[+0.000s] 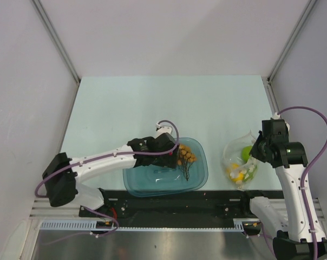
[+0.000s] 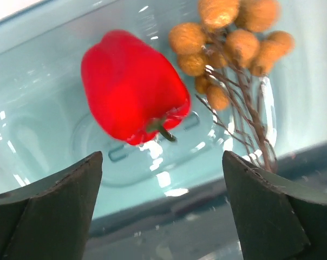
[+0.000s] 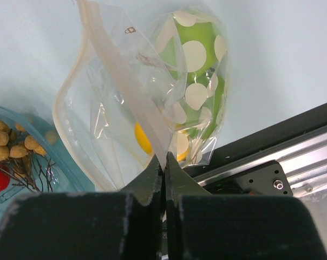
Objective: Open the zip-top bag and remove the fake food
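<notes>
Left claw (image 2: 162, 162) gapes wide, empty, over the tub (image 2: 33, 108) — red pepper (image 2: 131, 86) inside, berries (image 2: 228, 38) at its 1 o'clock. Right claw (image 3: 164, 168) pinches the bag (image 3: 115, 108) — green fruit (image 3: 198, 65), yellow fruit (image 3: 143, 138) inside.

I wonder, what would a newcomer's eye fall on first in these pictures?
The glossy red pepper stands out, lying in the teal tub, beside the bunch of orange-brown balls, just beyond the open left tool. To the right, the shut right tool pinches the dotted zip-top bag, green and yellow fruit inside.
</notes>
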